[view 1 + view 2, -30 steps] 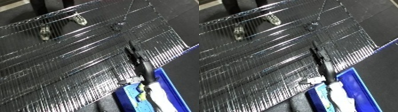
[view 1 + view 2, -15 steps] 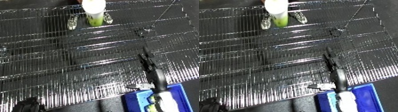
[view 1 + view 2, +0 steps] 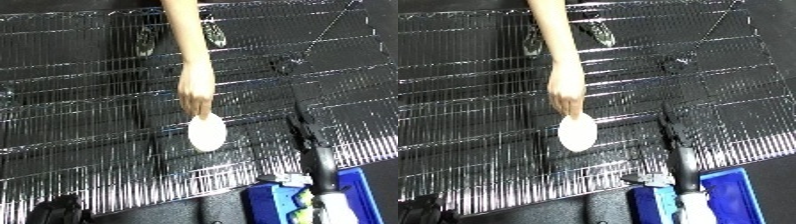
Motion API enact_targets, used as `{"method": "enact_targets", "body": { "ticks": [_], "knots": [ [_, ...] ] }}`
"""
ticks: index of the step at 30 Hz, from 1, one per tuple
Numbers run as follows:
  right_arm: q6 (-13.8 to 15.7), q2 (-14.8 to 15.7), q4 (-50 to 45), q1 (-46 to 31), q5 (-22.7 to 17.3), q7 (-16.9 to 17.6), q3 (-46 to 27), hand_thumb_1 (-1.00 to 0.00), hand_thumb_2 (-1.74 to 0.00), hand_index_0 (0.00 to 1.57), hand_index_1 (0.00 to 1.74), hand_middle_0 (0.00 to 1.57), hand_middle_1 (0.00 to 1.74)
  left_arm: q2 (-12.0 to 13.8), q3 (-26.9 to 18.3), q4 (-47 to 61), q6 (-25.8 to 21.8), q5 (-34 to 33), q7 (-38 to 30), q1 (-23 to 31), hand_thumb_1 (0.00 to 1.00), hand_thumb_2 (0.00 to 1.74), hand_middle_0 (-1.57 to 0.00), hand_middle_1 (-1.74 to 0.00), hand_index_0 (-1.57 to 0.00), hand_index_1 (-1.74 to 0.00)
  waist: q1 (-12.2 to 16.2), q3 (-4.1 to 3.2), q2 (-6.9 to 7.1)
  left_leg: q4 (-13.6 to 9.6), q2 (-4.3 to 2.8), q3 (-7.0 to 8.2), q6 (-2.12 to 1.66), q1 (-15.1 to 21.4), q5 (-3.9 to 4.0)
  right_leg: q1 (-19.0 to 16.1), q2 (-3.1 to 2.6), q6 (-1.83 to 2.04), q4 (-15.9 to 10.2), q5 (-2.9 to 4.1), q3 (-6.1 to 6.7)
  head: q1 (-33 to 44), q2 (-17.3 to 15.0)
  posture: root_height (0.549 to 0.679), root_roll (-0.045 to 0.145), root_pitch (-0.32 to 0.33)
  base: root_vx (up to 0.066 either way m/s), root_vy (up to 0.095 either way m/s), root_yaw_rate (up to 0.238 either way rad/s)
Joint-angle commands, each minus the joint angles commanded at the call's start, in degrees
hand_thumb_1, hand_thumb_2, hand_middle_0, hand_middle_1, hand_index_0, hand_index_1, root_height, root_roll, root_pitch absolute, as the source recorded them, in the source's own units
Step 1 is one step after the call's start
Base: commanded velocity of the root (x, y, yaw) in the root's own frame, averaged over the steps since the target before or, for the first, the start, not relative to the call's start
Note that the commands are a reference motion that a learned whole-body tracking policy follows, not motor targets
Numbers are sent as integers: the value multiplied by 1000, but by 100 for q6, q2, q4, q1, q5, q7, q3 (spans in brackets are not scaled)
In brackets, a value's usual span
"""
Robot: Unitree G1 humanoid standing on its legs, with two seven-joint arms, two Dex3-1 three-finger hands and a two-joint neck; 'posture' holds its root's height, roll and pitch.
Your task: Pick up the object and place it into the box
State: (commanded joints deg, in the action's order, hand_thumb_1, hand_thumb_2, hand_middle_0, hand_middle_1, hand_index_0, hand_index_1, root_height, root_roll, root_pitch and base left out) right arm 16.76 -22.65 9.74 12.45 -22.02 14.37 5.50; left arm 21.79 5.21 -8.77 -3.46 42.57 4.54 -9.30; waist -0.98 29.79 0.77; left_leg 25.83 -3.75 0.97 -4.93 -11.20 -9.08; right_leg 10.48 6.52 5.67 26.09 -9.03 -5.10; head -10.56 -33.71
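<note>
The object (image 3: pixel 206 132) is a small white oval thing lying just below the middle of the frame on the wire-grid worktop (image 3: pixel 80 115), with a person's hand (image 3: pixel 195 92) reaching down from the top edge and its fingertips on or just at the object's upper end. Judging by its smooth, pale, rounded look, it is probably light and somewhat slippery; whether it is stiff or soft cannot be told. A hold across its narrow sides, thumb against fingers, looks the safest, since the grid underneath gives little room to slide fingers below it. The blue bin (image 3: pixel 728 186) sits at the lower right corner, near the object, so the carry should be short. The robot's right hand (image 3: pixel 302 131) shows as a thin black shape right of the object, above the bin, on a white forearm; whether its fingers are spread or curled cannot be told. The left hand shows as a dark shape at the bottom left edge. The person's arm lies over the object and stands in the way of an approach from above; two shoes (image 3: pixel 213 35) near the top are well apart.
</note>
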Motion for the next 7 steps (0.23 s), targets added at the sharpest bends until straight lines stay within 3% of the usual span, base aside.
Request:
{"method": "enact_targets", "body": {
  "ticks": [7],
  "knots": [
    [-91,-7,119,14,30,-122,96,0,0,0,0,0,0,-9,17,-22,41,-45,-15,-25,1000,1740,-1570,-1740,-1570,-1740,14,0,-27,129,-7,9,-13,-106,-41,89,13,-5,71,-10,15,-11,-53,667,34,-63,24,-1,-21]
  ]
}}
